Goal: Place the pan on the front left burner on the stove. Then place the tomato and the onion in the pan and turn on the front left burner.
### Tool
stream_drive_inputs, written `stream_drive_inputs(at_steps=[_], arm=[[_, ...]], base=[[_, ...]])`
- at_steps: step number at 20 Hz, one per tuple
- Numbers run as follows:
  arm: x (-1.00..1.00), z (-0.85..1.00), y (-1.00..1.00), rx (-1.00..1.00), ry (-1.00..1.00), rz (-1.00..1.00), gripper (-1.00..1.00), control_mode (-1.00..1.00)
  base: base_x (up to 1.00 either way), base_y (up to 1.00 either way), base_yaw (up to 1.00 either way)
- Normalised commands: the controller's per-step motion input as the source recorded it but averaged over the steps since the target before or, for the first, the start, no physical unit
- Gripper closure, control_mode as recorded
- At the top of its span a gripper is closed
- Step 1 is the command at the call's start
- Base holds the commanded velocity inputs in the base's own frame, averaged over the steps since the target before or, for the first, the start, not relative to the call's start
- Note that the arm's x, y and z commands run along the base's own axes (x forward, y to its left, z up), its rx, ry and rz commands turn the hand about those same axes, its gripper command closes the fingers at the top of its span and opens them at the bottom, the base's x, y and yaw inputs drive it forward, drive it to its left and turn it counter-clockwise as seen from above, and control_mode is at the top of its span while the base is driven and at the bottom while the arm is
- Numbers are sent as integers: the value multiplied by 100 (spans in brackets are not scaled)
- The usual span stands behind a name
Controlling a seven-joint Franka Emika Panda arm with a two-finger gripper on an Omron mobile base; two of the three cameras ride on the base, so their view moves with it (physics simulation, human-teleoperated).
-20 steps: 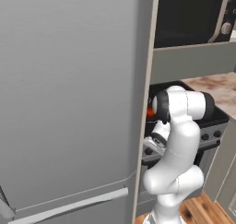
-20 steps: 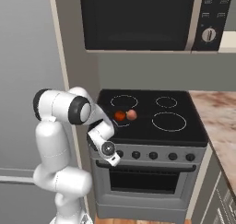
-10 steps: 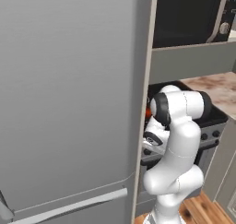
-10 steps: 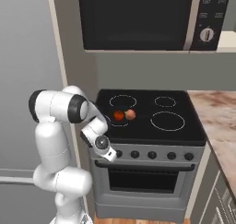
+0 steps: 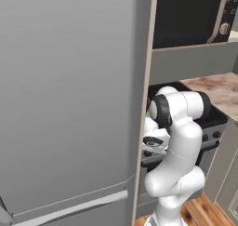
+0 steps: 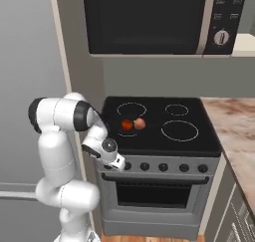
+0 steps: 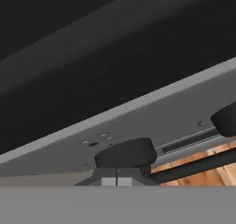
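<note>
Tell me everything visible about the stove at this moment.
The stove has a black glass top with four white rings and a grey metal front carrying a row of black knobs, an oven door and a bar handle. It stands between a grey cabinet wall and a marbled counter, under a microwave. The tomato and onion sit on its front left burner. The pincer is at the leftmost knob.
</note>
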Motion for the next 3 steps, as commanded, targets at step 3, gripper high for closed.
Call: stream_drive_inputs(at_steps=[3], arm=[[0,-42,77,0,5,18,100,-100]], base=[[0,0,0]])
